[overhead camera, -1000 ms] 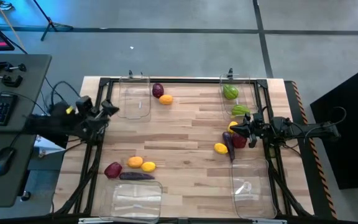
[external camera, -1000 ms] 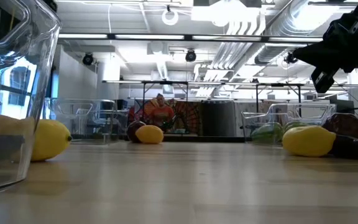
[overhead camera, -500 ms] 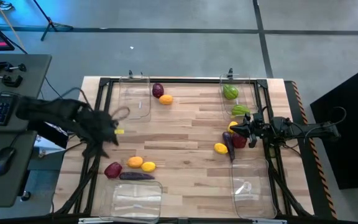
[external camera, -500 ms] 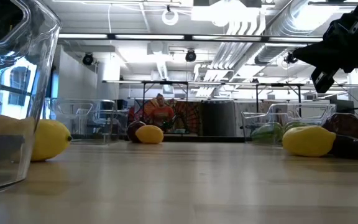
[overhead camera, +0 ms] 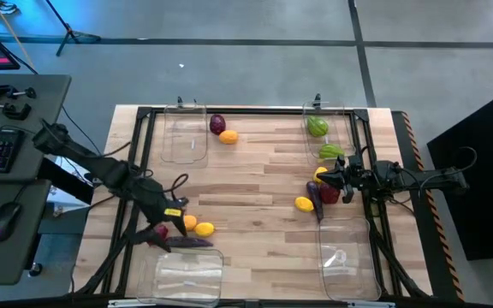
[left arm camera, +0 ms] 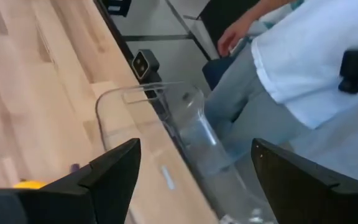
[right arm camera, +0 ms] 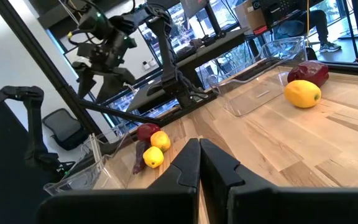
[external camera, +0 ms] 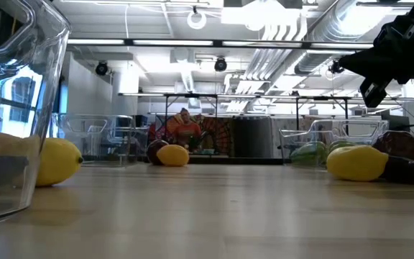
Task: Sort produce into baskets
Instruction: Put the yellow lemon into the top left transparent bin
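Observation:
My left gripper (overhead camera: pixel 164 224) is open and stands over the near-left group of produce: a dark red lump (overhead camera: pixel 154 233), an orange piece (overhead camera: pixel 186 223), a yellow piece (overhead camera: pixel 204 229) and a long purple piece (overhead camera: pixel 187 243). Its wrist view (left arm camera: pixel 194 155) looks past wide-apart fingers at a clear bin (left arm camera: pixel 166 124). My right gripper (overhead camera: pixel 325 179) is shut and empty, held above the table (external camera: pixel 379 72) over a yellow piece (overhead camera: pixel 305 204), a purple piece (overhead camera: pixel 315 197) and a red lump (overhead camera: pixel 330 195). It also shows in its wrist view (right arm camera: pixel 199 148).
Clear bins stand at the far left (overhead camera: pixel 185 135), far right (overhead camera: pixel 342 120), near left (overhead camera: pixel 181 274) and near right (overhead camera: pixel 345 257). Green pieces (overhead camera: pixel 317 127) lie in and by the far right bin. A red lump (overhead camera: pixel 217 124) and an orange piece (overhead camera: pixel 228 136) lie at the far side. A person (left arm camera: pixel 303 68) stands beyond the table's edge.
My left gripper has swung from over the table's left side toward the near edge and inward, and is now over the near-left group of produce. No produce has moved.

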